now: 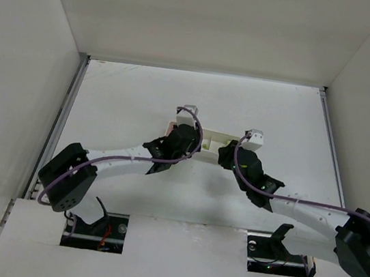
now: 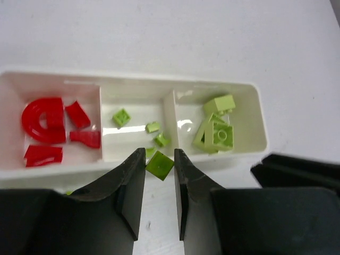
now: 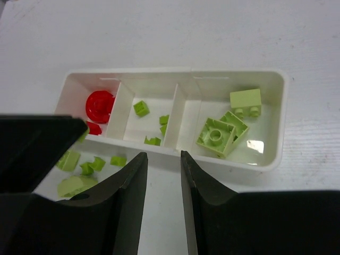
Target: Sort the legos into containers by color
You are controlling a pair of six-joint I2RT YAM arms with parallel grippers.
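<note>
Overhead, the left arm [image 1: 121, 153] hides one tray [image 1: 218, 136] end.

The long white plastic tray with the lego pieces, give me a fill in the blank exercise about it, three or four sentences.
The long white plastic tray is divided into ___ compartments. The curved pieces in its end compartment are coloured ___. The left gripper holds a small flat square tile coloured ___. In the right wrist view, loose lime-green pieces lie on the white table ___ the tray.
Missing words: three; red; green; outside.
</note>
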